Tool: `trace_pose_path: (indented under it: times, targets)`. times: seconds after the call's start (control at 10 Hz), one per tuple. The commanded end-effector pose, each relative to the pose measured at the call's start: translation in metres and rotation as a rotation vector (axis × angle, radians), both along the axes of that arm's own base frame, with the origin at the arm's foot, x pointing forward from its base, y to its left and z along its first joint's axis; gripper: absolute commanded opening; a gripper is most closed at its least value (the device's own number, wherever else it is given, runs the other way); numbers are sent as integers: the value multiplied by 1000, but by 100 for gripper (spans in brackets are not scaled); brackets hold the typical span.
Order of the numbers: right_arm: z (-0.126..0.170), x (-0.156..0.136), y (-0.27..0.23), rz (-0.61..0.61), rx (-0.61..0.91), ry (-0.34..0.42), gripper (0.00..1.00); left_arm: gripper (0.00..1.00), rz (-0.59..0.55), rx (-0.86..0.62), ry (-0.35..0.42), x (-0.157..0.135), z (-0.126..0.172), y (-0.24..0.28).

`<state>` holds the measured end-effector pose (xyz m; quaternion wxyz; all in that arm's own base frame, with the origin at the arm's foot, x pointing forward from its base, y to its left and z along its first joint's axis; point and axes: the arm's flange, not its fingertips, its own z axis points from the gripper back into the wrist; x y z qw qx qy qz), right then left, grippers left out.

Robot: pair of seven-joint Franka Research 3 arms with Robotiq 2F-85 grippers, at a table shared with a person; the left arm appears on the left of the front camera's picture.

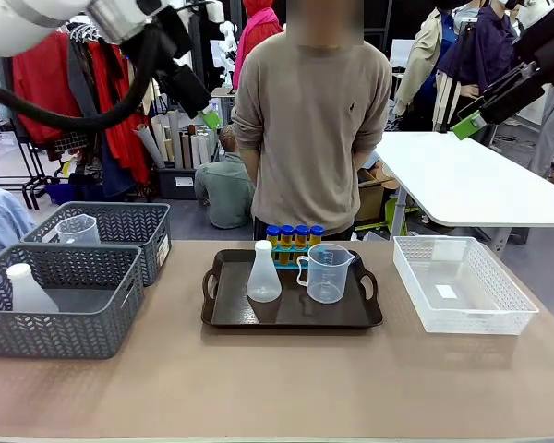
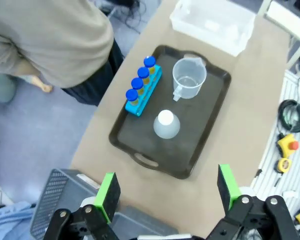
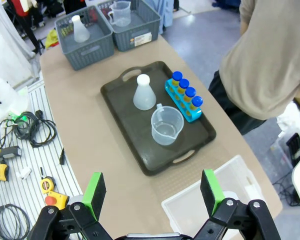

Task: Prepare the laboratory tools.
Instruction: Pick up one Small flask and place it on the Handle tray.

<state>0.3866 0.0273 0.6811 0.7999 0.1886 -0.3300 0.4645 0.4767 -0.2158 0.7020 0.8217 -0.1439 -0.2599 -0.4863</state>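
Observation:
On the dark tray [image 1: 223, 314] at mid-table stand a translucent white conical flask [image 1: 263, 272], a clear handled measuring beaker [image 1: 326, 273] and several blue-capped tubes [image 1: 294, 234] of orange liquid in a small blue rack [image 2: 145, 93]. Both arms hang high above the table. My left gripper [image 2: 166, 187] is open, looking down on the flask [image 2: 166, 124] and beaker [image 2: 188, 77]. My right gripper [image 3: 153, 191] is open too, over the table's right side, with the flask [image 3: 143, 93], beaker [image 3: 166, 126] and rack [image 3: 184, 100] below. In the front view the left gripper [image 1: 208, 118] and right gripper [image 1: 466, 125] are well clear of the tools.
Two grey mesh baskets [image 1: 69, 305] stand at the left, one with another flask [image 1: 26, 288], the other with another beaker [image 1: 78, 229]. A white mesh basket [image 1: 460, 281] sits at the right. A person [image 1: 309, 120] stands at the far edge behind the tray.

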Motion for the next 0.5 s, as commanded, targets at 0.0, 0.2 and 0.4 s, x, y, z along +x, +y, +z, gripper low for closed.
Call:
trace_pose_path:
  times: [0.0,0.2,0.4]
  targets:
    - [1,2,0,23,24,-14,100,100,-16,-73,-20,-23,-14,24]
    - [1,2,0,23,24,-14,100,100,-14,-100,-54,-35,-15,34]
    - [1,2,0,23,24,-14,100,100,4,-110,-64,-41,-13,41]
